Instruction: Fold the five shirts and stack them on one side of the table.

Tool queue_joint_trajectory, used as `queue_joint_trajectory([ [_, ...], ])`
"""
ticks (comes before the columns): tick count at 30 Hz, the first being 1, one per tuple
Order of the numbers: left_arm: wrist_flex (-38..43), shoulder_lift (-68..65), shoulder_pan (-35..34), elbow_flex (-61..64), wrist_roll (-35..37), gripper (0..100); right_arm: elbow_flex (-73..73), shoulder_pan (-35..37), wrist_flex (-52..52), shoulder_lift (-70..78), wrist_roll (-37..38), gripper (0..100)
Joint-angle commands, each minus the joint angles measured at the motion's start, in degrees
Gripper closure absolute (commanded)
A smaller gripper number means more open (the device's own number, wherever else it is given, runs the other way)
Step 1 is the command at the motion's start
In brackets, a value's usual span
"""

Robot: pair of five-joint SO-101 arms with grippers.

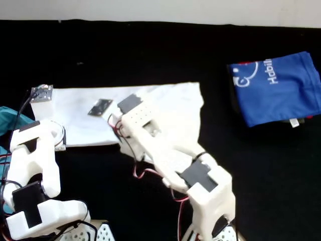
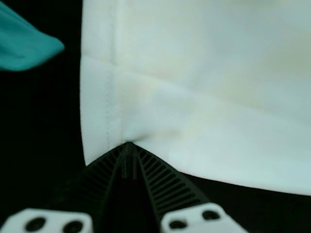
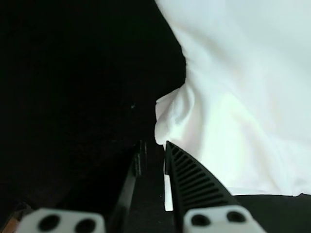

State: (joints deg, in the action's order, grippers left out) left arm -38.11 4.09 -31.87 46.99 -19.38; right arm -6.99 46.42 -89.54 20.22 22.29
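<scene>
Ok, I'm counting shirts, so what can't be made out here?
The teal shirt: cut off by the high view's left edge, partly behind the left arm.
The blue shirt: covers whatever lies under it in the high view, so no count.
The white shirt: its middle hidden under the right arm in the high view.

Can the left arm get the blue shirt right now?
Probably not. The blue shirt lies at the far opposite side of the table, the right arm stretches across in between, and the left hand is shut on the white shirt at its corner.
</scene>
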Motion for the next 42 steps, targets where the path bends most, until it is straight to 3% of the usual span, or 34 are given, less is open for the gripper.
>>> queue_joint_trajectory([
  [1, 0.79, -0.31, 0.66, 0.13, 0.62, 99, -2.07, 0.92, 1.36, 0.40, 0.26, 92.1],
  [11, 0.79, -0.31, 0.66, 0.13, 0.62, 99, -1.54, -4.53, 5.67, 10.24, 0.62, 92.2],
  [20, 0.79, -0.31, 0.66, 0.04, 0.62, 99, -1.27, 0.31, 2.15, -1.01, 0.70, 92.4],
  [30, 0.79, -0.31, 0.66, 0.04, 0.62, 99, -1.01, -1.10, -4.88, -5.93, 0.70, 92.0],
  [35, 0.79, -0.31, 0.66, 0.04, 0.62, 99, 3.03, -1.10, -5.23, -6.29, 0.70, 81.7],
  [42, 0.79, -0.40, 0.66, 0.04, 0.62, 99, 12.79, -3.21, 0.75, -6.11, 5.19, 81.1],
])
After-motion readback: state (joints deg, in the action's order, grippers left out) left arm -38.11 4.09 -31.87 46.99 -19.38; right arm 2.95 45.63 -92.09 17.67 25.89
